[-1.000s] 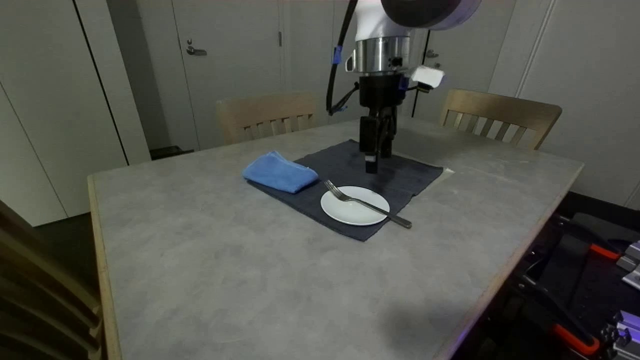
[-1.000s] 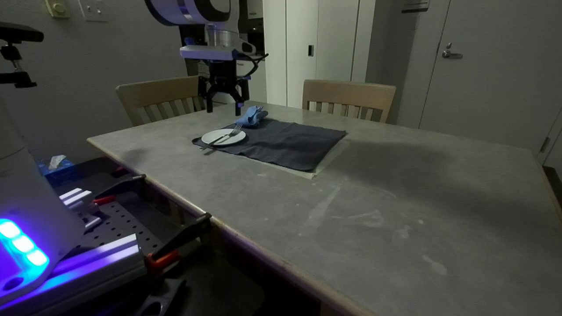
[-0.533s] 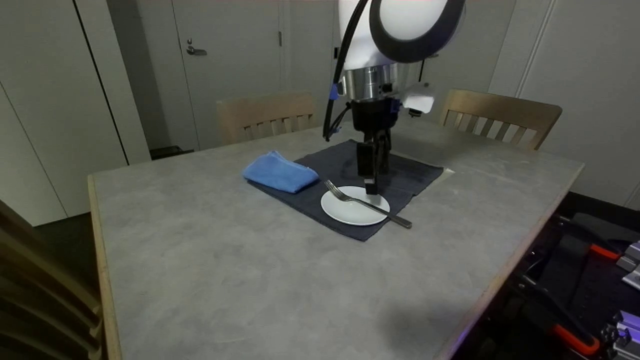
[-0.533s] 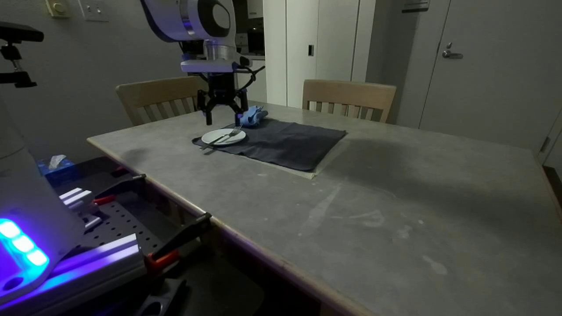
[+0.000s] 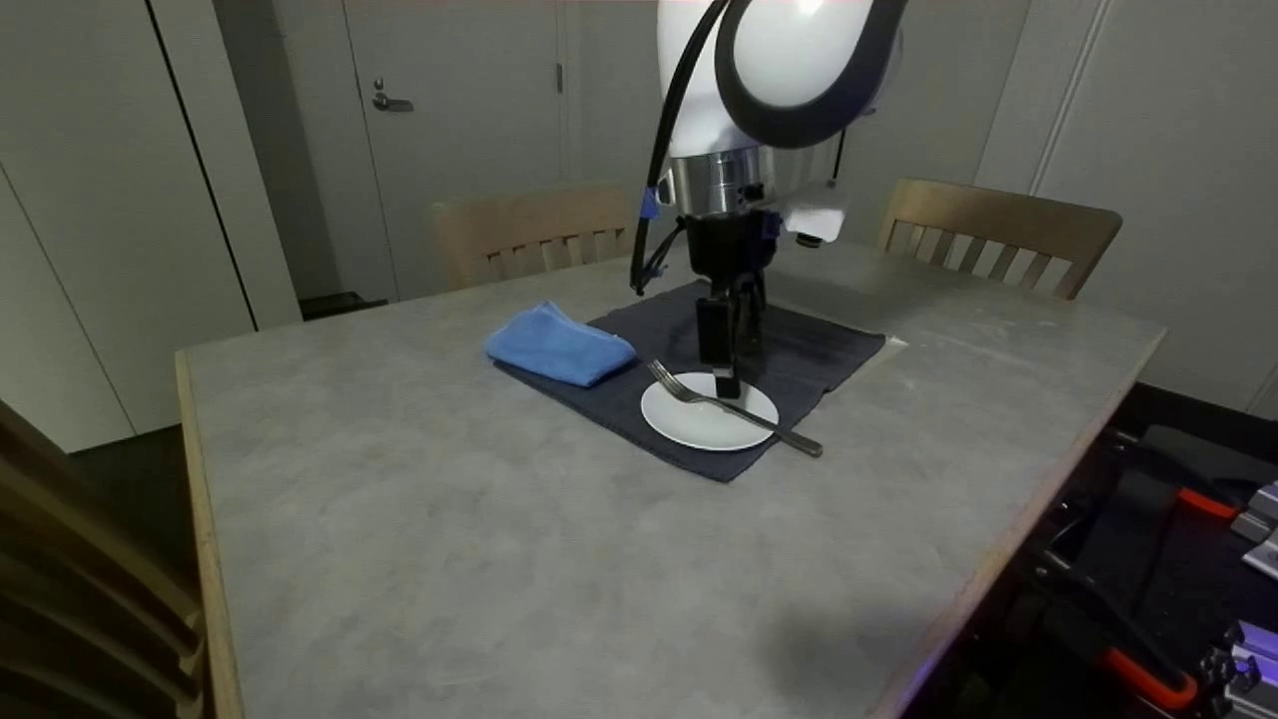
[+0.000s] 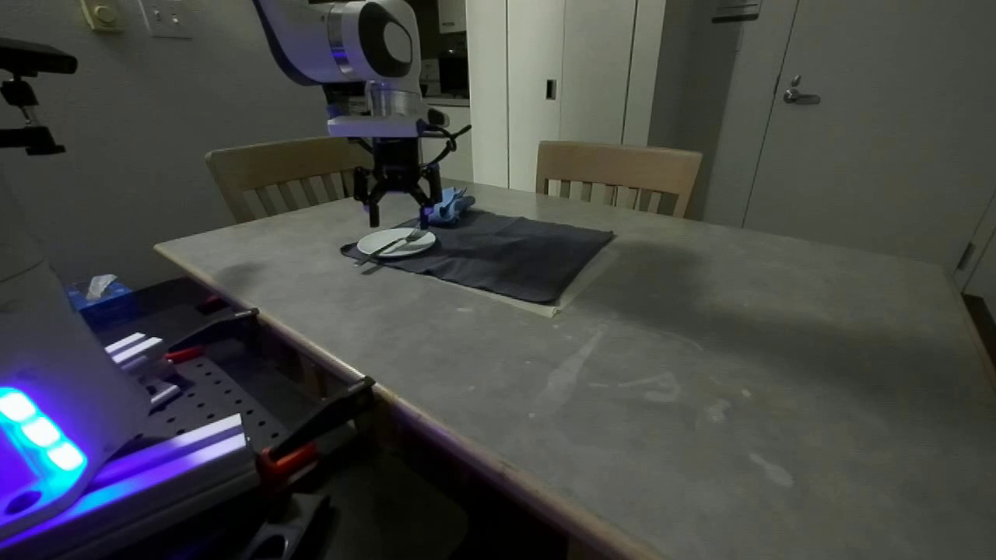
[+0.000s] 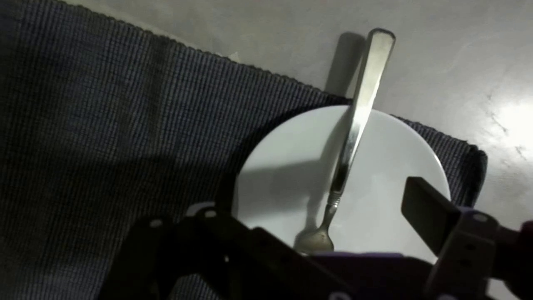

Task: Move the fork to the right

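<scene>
A robot arm bends over a pale grey worktop, its black gripper pointing down above a round white plate, two fingers spread wide apart. The silver fork lies diagonally across the plate, its handle running over the rim and past the edge of a dark ribbed placemat to end over bare worktop. In both exterior views the tines point toward a folded blue cloth, which rests over an edge of the placemat, near the plate. The wrist view frames the fork's slim neck between the fingers; whether either finger touches fork or plate, I cannot tell from here. The plate sits near one corner of the placemat. Two wooden chairs stand behind the worktop, with a lever-handled grey door at the back of one. In an exterior view, the robot's white base glows with blue lights beside a metal rail, a blue tissue box farther back.
</scene>
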Controlling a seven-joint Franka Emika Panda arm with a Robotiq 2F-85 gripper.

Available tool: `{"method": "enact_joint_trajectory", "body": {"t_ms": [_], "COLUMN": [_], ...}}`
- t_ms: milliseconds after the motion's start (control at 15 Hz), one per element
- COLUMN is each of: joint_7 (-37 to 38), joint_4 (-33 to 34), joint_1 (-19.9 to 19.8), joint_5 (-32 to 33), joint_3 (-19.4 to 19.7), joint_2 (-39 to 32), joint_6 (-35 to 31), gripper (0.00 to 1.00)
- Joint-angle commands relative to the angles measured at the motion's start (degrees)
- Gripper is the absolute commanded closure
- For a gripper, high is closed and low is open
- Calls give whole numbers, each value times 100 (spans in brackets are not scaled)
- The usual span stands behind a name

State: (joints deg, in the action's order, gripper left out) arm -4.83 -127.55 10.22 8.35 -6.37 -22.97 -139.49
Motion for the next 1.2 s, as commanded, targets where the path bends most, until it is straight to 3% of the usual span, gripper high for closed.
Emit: {"method": "enact_joint_trajectory", "body": {"t_ms": [0, 733, 1133], "joint_7": [169, 1300, 1400], "joint_4": [-108, -106, -77], "joint_1": [76, 474, 527], "joint_5": [157, 503, 608], "joint_3": [2, 350, 431], "joint_2": [-18, -358, -428], "joint_6": [-185, -1105, -1214], "gripper": [0, 0, 0]}}
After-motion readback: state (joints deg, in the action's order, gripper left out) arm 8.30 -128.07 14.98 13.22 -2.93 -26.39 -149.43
